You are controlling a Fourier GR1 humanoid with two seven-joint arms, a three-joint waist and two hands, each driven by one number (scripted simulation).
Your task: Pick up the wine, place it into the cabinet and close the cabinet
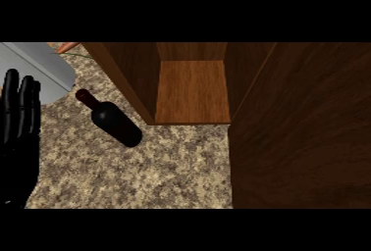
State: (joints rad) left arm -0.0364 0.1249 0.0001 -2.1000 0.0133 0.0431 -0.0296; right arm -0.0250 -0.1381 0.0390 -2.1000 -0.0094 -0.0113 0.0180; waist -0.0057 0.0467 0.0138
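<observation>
At the view's left edge you see only the left hand [18, 132], partly cut off by the frame, with no forearm showing; the right hand is nowhere in the view. That left hand stands with its black fingers straight and pointing up, holding nothing and touching nothing you can make out. Behind its fingertips a grey object [43, 68] runs out of the top left corner, so you cannot tell what it is, and a small orange thing [69, 46] peeks past its edge. Your wine bottle [112, 119] stands upright on the speckled surface [145, 171], dark glass with a deep red neck pointing up-left in the view, just beside the open cabinet [192, 90], whose door [304, 127] fills the right side.
</observation>
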